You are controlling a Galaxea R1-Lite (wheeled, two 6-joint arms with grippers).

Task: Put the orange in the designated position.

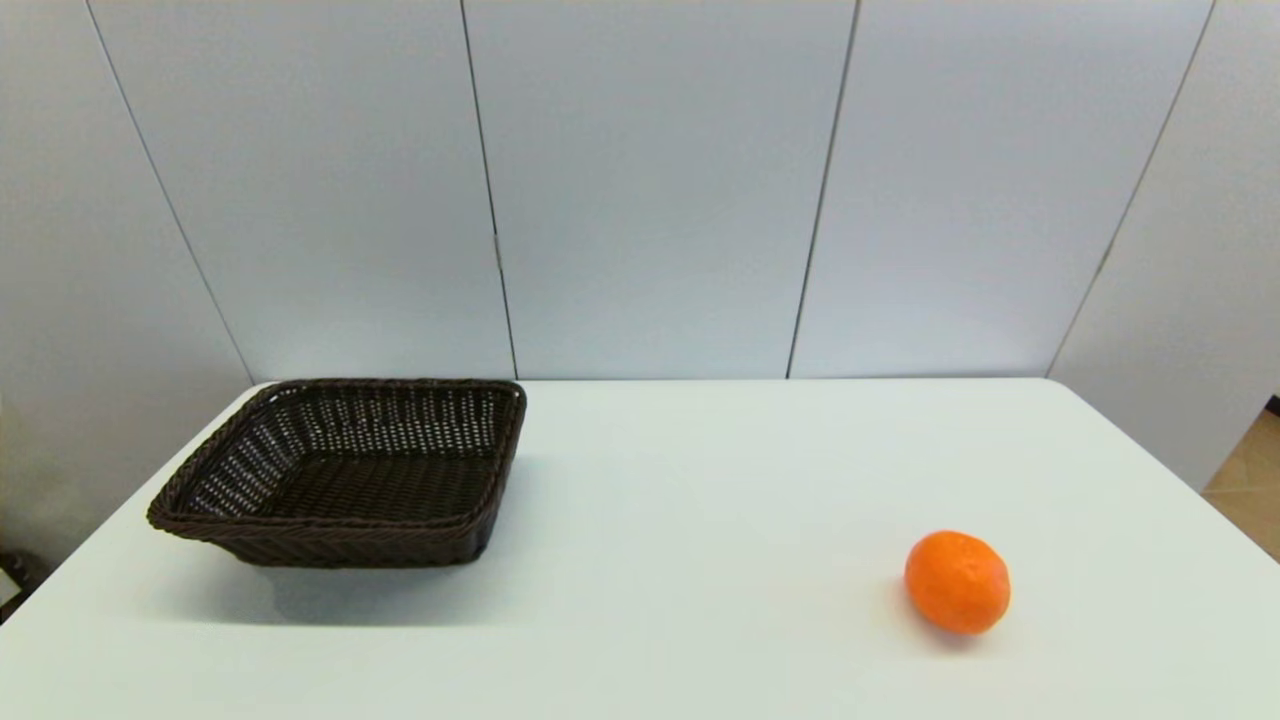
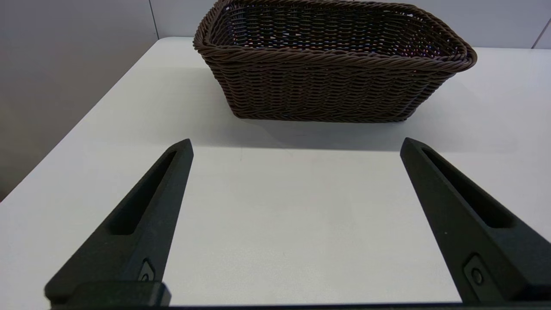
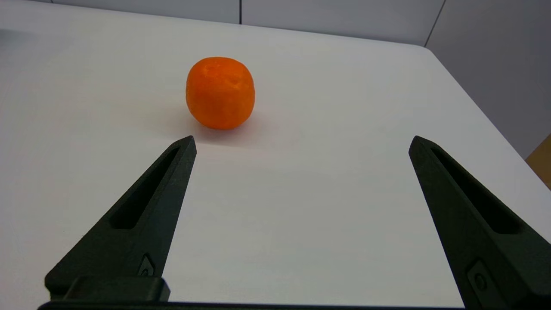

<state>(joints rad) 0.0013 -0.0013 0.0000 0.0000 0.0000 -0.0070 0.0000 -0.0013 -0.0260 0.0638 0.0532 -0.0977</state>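
The orange (image 1: 957,582) rests on the white table, front right in the head view. In the right wrist view the orange (image 3: 220,93) lies a short way beyond my right gripper (image 3: 301,144), closer to one fingertip than the other; that gripper is open and empty. A dark wicker basket (image 1: 340,470) stands empty at the back left of the table. My left gripper (image 2: 297,144) is open, empty, and hovers over bare table just short of the basket (image 2: 331,64). Neither arm shows in the head view.
The white table (image 1: 700,480) ends at a grey panelled wall behind. Its right edge (image 1: 1200,500) drops to a wooden floor, and the left edge runs just beside the basket.
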